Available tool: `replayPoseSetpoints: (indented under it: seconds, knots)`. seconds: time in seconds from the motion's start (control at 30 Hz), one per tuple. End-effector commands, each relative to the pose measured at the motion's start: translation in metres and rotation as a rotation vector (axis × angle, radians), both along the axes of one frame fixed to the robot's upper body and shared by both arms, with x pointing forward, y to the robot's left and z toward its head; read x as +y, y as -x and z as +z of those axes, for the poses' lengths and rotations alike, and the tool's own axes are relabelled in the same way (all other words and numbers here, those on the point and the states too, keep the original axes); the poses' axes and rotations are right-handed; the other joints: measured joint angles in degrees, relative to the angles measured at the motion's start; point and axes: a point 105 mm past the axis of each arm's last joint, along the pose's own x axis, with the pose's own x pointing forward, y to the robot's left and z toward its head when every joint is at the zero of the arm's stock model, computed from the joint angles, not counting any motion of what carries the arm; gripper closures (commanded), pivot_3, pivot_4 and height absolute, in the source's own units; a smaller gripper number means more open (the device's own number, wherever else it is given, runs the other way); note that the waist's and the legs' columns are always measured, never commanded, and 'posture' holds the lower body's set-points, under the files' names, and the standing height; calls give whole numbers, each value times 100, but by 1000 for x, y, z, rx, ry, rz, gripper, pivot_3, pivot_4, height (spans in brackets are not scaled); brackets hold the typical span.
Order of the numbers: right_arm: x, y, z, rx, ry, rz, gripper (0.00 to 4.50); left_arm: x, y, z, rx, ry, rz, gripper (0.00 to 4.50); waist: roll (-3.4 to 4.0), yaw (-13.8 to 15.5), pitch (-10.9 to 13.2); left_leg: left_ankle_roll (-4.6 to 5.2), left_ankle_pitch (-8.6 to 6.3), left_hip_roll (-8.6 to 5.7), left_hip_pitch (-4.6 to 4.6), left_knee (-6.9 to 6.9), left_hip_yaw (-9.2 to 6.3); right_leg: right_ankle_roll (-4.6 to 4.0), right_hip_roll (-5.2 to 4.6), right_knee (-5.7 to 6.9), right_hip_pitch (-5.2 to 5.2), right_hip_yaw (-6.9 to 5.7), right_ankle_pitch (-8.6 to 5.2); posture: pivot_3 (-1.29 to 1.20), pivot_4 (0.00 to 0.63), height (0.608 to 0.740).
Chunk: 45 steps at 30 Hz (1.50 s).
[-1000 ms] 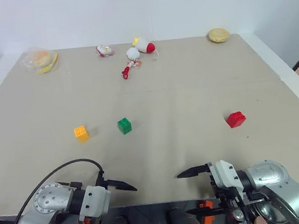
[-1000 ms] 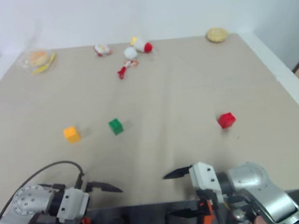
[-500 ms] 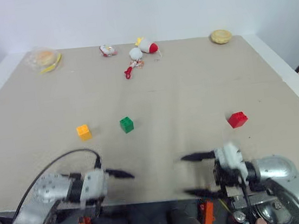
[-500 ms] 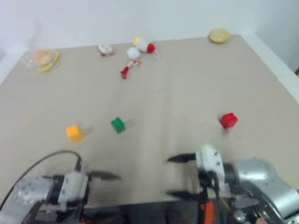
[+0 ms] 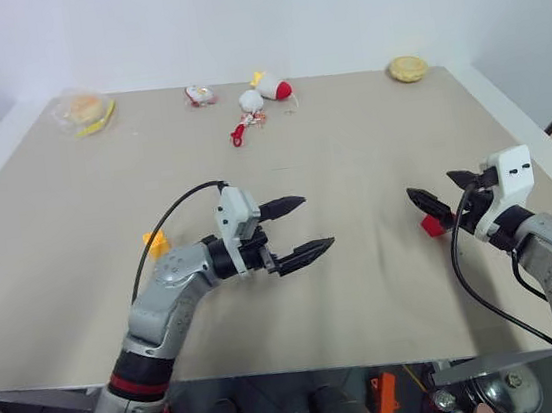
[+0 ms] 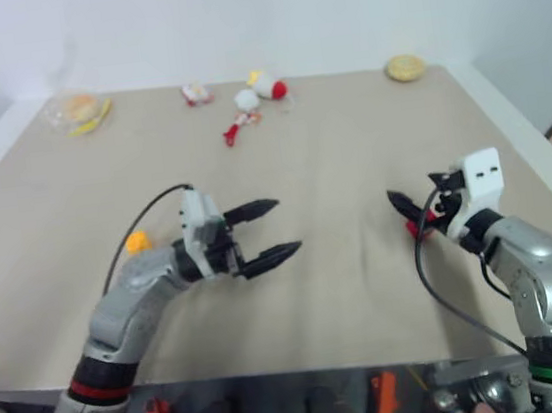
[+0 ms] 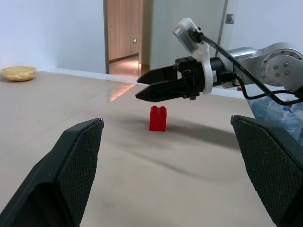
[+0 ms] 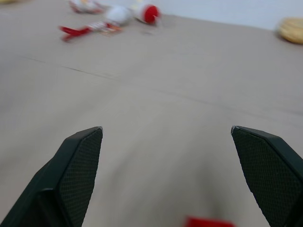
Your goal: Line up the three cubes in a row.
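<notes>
The yellow-orange cube peeks out beside my left forearm at the table's centre left. My left gripper hovers open over the middle of the table, pointing right, with nothing between its fingers. The green cube is hidden behind that hand. On the right, the red cube rests on the table, also seen in the left wrist view. My right gripper stands open just above and around the red cube, apart from it. The red cube's top edge shows low between the wide-spread fingers.
White-and-red plush toys and a small red piece lie at the far middle. A round yellowish food item sits far right, and a bagged one far left. The table's right edge runs close to my right arm.
Both arms came up from the near table edge and out over the table. The left gripper now covers the green cube. The right gripper swung right to the red cube.
</notes>
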Motion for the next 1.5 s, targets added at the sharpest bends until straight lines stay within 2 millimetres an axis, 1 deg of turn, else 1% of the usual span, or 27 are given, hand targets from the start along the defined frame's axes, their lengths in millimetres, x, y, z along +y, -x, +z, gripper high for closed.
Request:
replayPoseSetpoints:
  seconds: [0.03,0.1,0.2,0.43,0.57,0.6,0.67,0.73,0.77,0.8,0.87,0.93,1.0,1.1,1.17,1.27,1.37,1.5]
  knots:
    - [-15,1,-1,15,15,-63,0,-10,-1,9,-52,16,-7,45,7,2,-1,0,0,0,1,1,-3,0,1,0,2,-1,1,0,150,736]
    - [-15,1,-8,39,3,-60,0,-16,-1,11,-61,24,-15,45,10,0,-1,1,1,-1,1,7,1,-17,-1,0,5,3,-9,0,150,736]
    - [-14,-1,-14,62,-11,-63,0,-23,1,14,-72,32,-28,45,11,0,0,1,1,-1,1,15,5,-14,-2,-1,6,7,-4,0,150,736]
    - [-21,-5,-36,128,3,-113,0,-36,0,23,-89,60,-34,45,12,1,0,3,2,-6,-2,30,5,-8,-6,-1,12,8,0,0,150,736]
    - [-24,-6,-43,153,-6,-131,1190,-38,0,25,-100,62,-30,0,20,-1,0,3,2,-6,-1,26,4,-8,-4,-1,11,8,0,0,150,736]
    - [-24,-6,-44,155,-6,-131,1585,-38,0,25,-101,63,-30,0,22,-1,0,3,2,-6,-1,24,3,-8,-4,-1,11,8,-1,0,150,736]
    - [-24,-6,-43,153,-10,-129,2236,-38,-1,26,-103,64,-29,0,23,-1,1,3,2,-6,-1,24,3,-7,-4,-1,11,8,-1,0,150,736]
    - [-23,-6,-43,150,-13,-124,2998,-38,-1,26,-104,64,-27,0,23,-1,1,3,2,-6,-2,24,3,-7,-5,-1,11,8,-1,0,150,736]
    - [-21,-6,-39,138,-10,-107,3239,-38,-1,26,-111,59,-27,0,23,0,1,3,2,-6,-2,25,4,-7,-5,-1,11,8,-1,0,150,736]
    - [-17,-7,-35,121,-3,-78,3225,-37,-1,25,-120,52,-26,0,23,0,1,3,2,-6,-2,25,3,-7,-5,-1,11,8,-1,0,150,736]
    - [1,-4,-23,88,11,45,3225,-32,-1,21,-132,33,-29,0,25,-3,1,3,2,-6,-1,25,4,-7,-4,-1,11,8,-1,0,150,736]
    - [26,2,-12,54,80,226,3225,-21,0,16,-138,5,-37,0,44,-10,3,3,2,-6,-1,25,3,-7,-4,-1,9,8,-1,0,150,736]
    - [51,12,-4,24,141,400,3225,-9,2,9,-142,-32,-49,0,46,-15,2,3,2,-6,2,20,5,-7,-3,-1,8,11,-1,0,150,736]
    - [83,28,-2,46,228,673,3225,15,7,-6,-144,-117,-73,0,47,-26,2,2,2,-2,6,11,1,-13,2,-1,8,9,-5,0,150,736]
    - [98,35,-6,86,297,819,3225,32,11,-16,-133,-175,-93,0,46,-34,3,2,2,1,9,8,1,-18,3,-1,8,7,-8,0,150,736]
    - [111,43,-13,127,396,987,3225,52,21,-31,-127,-263,-132,0,43,-16,4,2,2,1,4,13,4,-19,-3,-1,7,4,-8,0,150,736]
    - [122,45,-18,129,447,1103,3225,68,26,-38,-114,-313,-141,0,40,0,6,1,2,0,2,13,10,-19,-11,-5,5,4,-8,0,150,736]
    - [124,43,-32,158,491,1198,3225,76,33,-42,-107,-344,-154,0,32,12,10,1,1,0,-3,16,13,-19,-17,-7,4,-1,-11,0,150,736]
